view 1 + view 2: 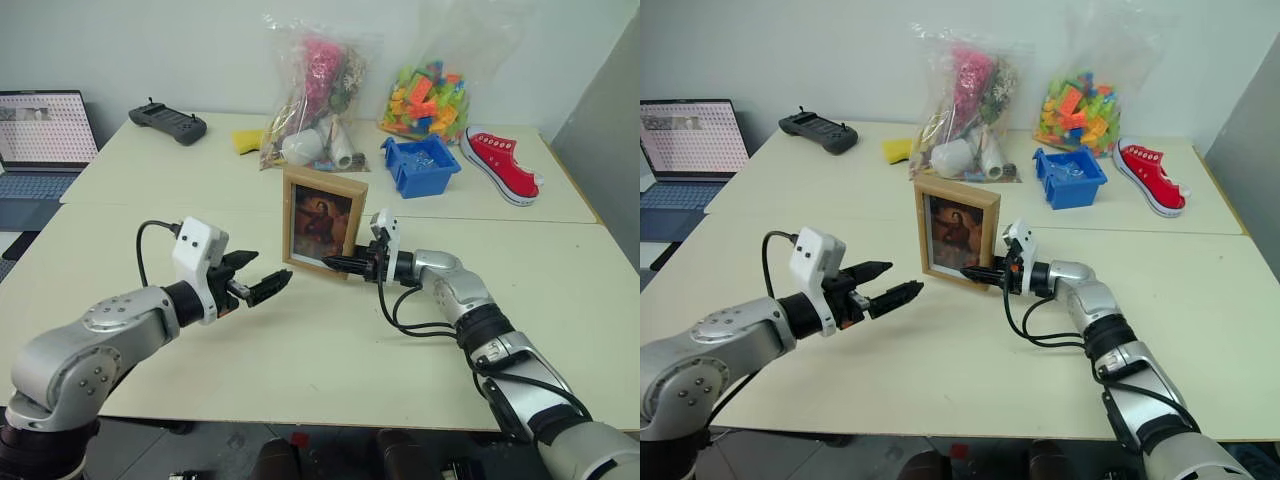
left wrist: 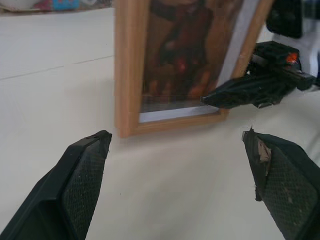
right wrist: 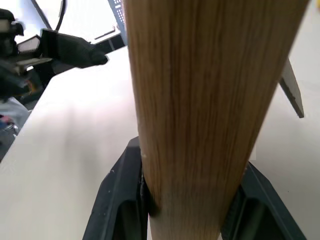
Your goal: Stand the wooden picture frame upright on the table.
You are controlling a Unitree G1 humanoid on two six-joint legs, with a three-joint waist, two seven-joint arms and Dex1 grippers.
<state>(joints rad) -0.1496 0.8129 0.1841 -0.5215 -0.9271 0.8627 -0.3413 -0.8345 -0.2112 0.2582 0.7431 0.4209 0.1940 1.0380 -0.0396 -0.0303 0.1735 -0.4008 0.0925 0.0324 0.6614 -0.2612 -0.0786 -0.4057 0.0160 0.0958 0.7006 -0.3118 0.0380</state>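
One wooden picture frame (image 1: 324, 222) stands upright on the tabletop (image 1: 300, 350), portrait facing the robot, just in front of the seam. Two grippers flank it — the right gripper (image 1: 338, 264) has its jaws clamped on the frame's lower right edge; the left gripper (image 1: 256, 277), jaws spread wide and empty, hovers near the frame's lower left corner. The frame's back is hidden.

The pale cream surface (image 1: 300, 370) carries the wooden picture frame (image 1: 323, 222) standing upright, with a black controller (image 1: 167, 122), two clear bags of toys (image 1: 312, 90), a blue bin (image 1: 420, 165) and a red sneaker (image 1: 499, 163) behind it.
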